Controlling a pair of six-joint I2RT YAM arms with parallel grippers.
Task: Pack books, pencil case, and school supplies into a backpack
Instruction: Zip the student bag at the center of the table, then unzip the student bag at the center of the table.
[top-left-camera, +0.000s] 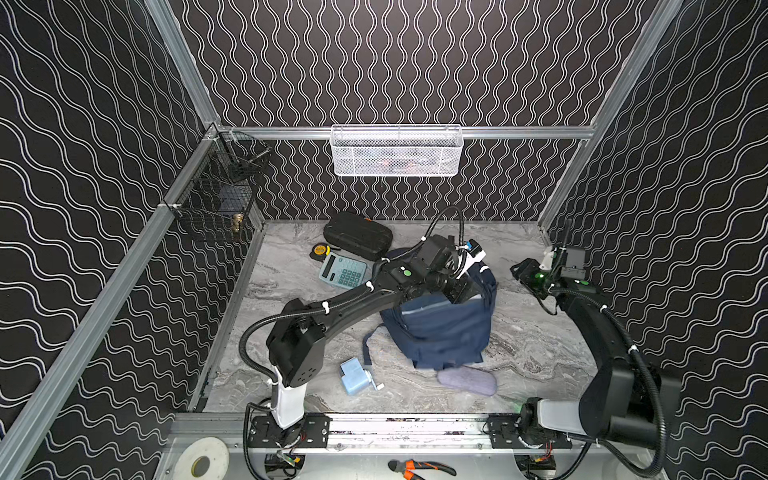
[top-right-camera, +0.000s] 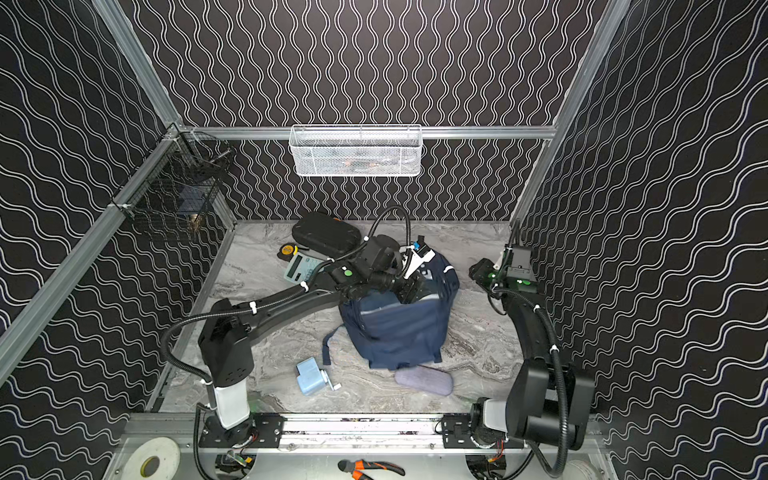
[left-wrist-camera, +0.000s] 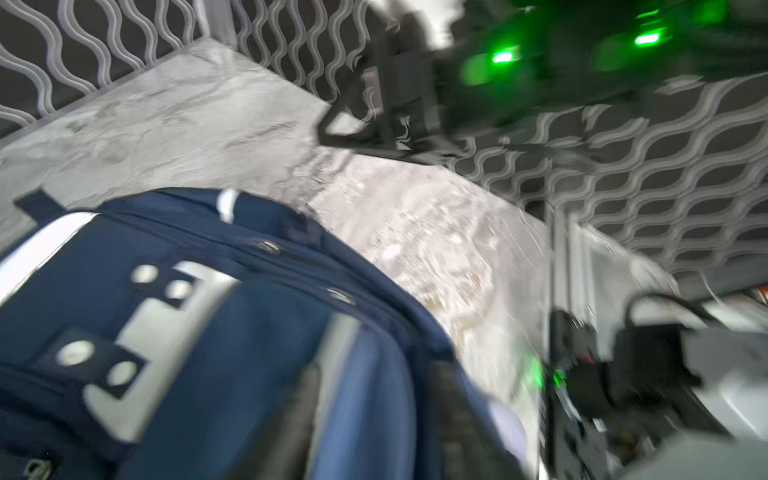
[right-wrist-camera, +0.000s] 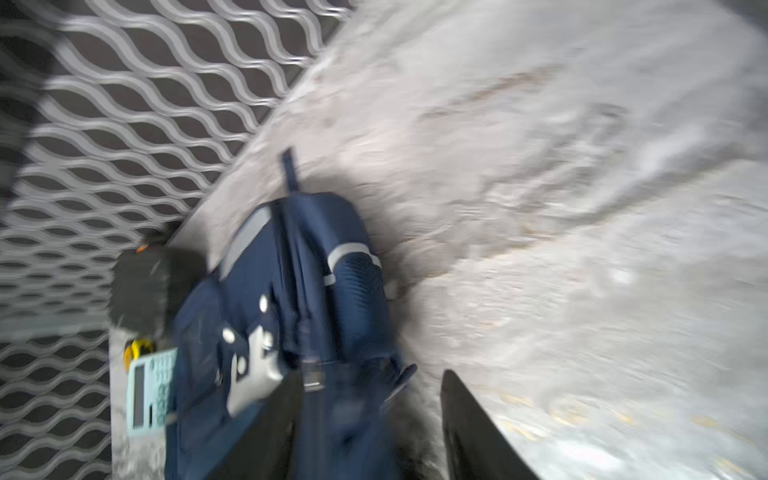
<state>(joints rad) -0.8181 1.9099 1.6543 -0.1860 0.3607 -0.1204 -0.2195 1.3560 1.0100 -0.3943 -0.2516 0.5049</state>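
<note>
Here, left tool (top-left-camera: 458, 294) gapes over the navy backpack (top-left-camera: 440, 332) top; right tool (top-left-camera: 519, 271), wide and empty, hangs nearby.

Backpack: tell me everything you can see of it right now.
The backpack is navy fabric with thin white stripes, a white patch with round studs, and zip pulls. It lies on its back in the middle of the marble table. Its top looks open, with a paler panel showing. A strap trails beside it. The grey pencil case lies at its near base, seemingly touching. The left gripper sits at its top, jaws apart; contact unclear.
</note>
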